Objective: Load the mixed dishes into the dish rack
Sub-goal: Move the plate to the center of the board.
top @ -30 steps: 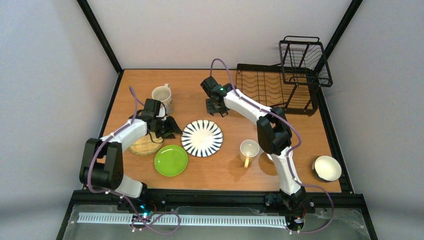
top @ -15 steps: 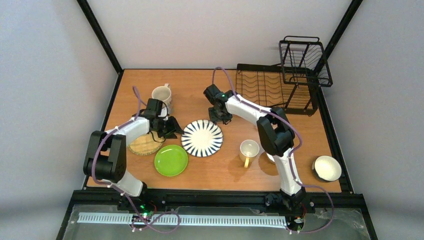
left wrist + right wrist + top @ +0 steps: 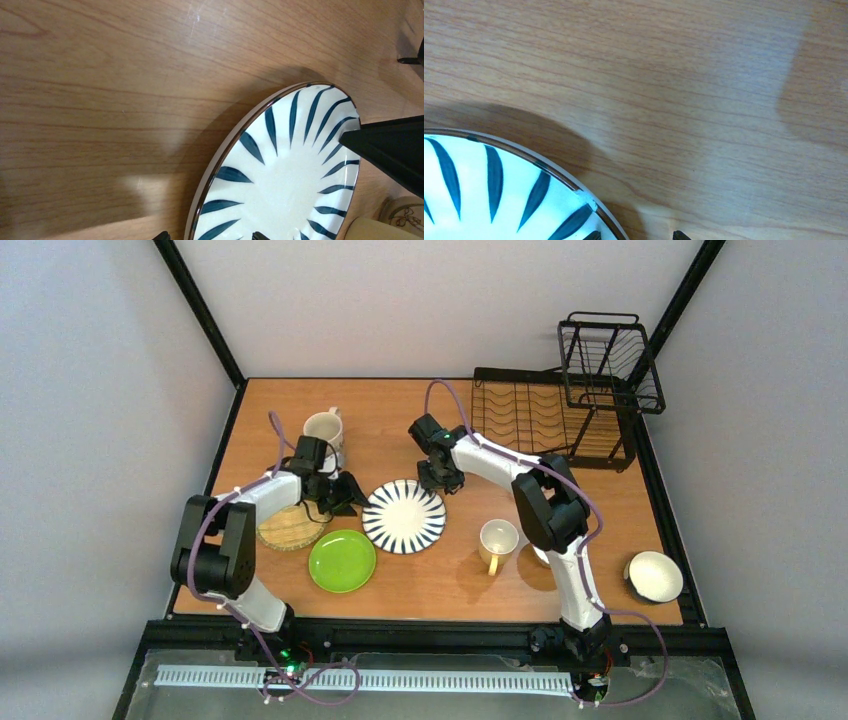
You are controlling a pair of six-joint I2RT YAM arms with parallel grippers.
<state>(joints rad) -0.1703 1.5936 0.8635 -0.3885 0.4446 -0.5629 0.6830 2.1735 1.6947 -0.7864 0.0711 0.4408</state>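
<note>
Now the left gripper (image 3: pixel 352 500) is low at the left rim of the black-and-white striped plate (image 3: pixel 404 516). Its fingers are spread apart and hold nothing. From the left wrist camera, the rim of the plate passes between the two fingertips (image 3: pixel 162 236): one tip is outside the rim, over the wooden table (image 3: pixel 400 400), and the other is above the painted face of the plate. Whether any tip touches the plate, I cannot tell.

The right gripper (image 3: pixel 440 480) is at the far right rim of the same plate, also with its fingers released and wide. From the right wrist camera, one fingertip (image 3: pixel 594 235) is over the edge of the plate and the other is over bare wood just beside it. The plate lies flat on the table between the two grippers.

Behind the left fingers stands a pale mug (image 3: pixel 323 427). On their near side lie the woven bamboo plate (image 3: pixel 283 533) and the lime-green plate (image 3: pixel 342 560). To the near right of the right fingers stands a second mug (image 3: pixel 497 538), and further right a small bowl (image 3: pixel 655 575). The black wire dish rack (image 3: pixel 540 420) is beyond the right fingers to the far right, well apart from them.
</note>
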